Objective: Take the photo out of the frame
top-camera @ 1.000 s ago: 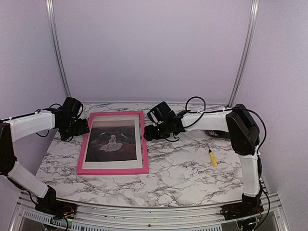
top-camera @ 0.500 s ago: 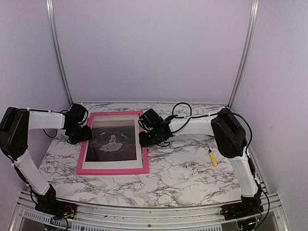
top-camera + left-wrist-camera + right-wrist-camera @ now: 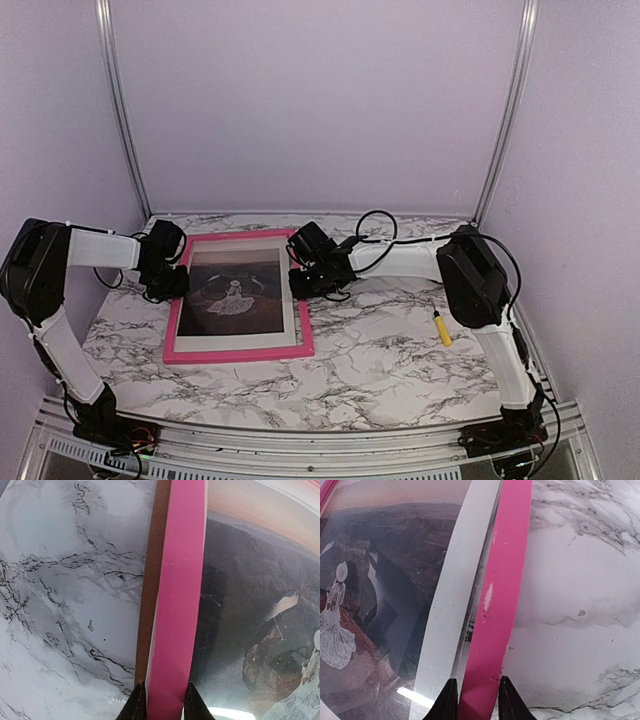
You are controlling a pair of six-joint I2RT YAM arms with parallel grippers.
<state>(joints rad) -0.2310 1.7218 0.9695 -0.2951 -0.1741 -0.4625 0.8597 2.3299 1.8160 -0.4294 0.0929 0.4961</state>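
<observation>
Status at this point, as I read it from the remote station:

1. The thin bright pink rectangular picture frame (image 3: 238,351) lay flat, face up, on the white marble-patterned table (image 3: 400,350), toward 9 o'clock from the table's middle in the overhead view.
2. The rectangular dark brownish-red paper photo (image 3: 235,292), with its small white figure, sat inside the frame. It was behind a glossy front pane that showed glare in both wrist views. A plain white mat strip (image 3: 457,580) bordered it on the 3 o'clock side.
3. The left gripper (image 3: 172,282) was at the frame's 9 o'clock rail, toward the far end. In its wrist view, the gripper (image 3: 164,700) had one finger on each side of the pink rail, apparently pinching it. A narrow brown fibreboard edge (image 3: 147,580) showed just outside the rail.
4. The right gripper (image 3: 298,283) was at the 3 o'clock rail, opposite. Its wrist view showed the gripper (image 3: 474,695) set the same way, both fingers pressed close against the pink rail.
5. A small yellow-handled tool (image 3: 441,327) lay well apart at 3 o'clock, untouched.

Assessment: I judged the task to be at its start. Both arms had taken hold of the frame, but nothing was disassembled. The remaining steps were probably turning the frame over, freeing the backing, and lifting out the photo. Whether the frame was already lifted off the table, I could not tell
</observation>
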